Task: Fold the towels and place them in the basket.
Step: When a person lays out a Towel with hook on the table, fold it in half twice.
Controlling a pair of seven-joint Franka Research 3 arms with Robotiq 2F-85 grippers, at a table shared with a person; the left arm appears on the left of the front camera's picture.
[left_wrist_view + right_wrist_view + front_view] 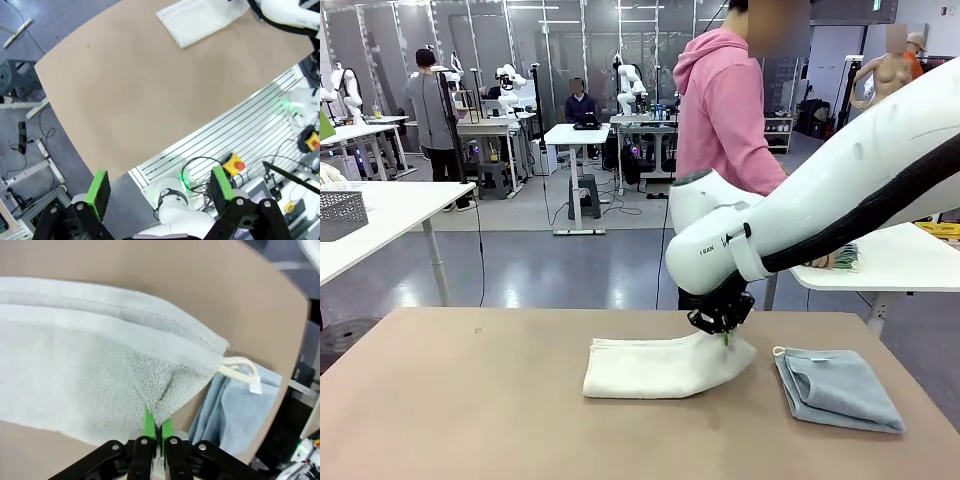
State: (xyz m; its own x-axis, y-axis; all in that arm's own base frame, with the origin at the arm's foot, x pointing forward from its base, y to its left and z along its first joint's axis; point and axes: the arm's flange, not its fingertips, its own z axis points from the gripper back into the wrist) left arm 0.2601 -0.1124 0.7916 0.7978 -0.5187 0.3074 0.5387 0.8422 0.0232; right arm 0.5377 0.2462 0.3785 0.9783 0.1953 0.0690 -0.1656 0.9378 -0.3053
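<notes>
A cream-white towel [655,366] lies folded lengthwise in the middle of the table, and its right end is lifted. My right gripper [724,332] is shut on that raised end; in the right wrist view the terry cloth [100,365] bunches between the green pads [149,425]. A light blue towel [840,388] lies folded on the table to the right, and its edge [240,410] shows beyond the cream towel's raised end. My left gripper [160,192] hangs open high above the table's near edge, nothing between its fingers. The basket is on a white table at the far left.
A person in a pink hoodie [725,110] stands at the far side behind my right arm. The left half of the brown table [450,400] is bare. A white side table [890,262] stands at the far right.
</notes>
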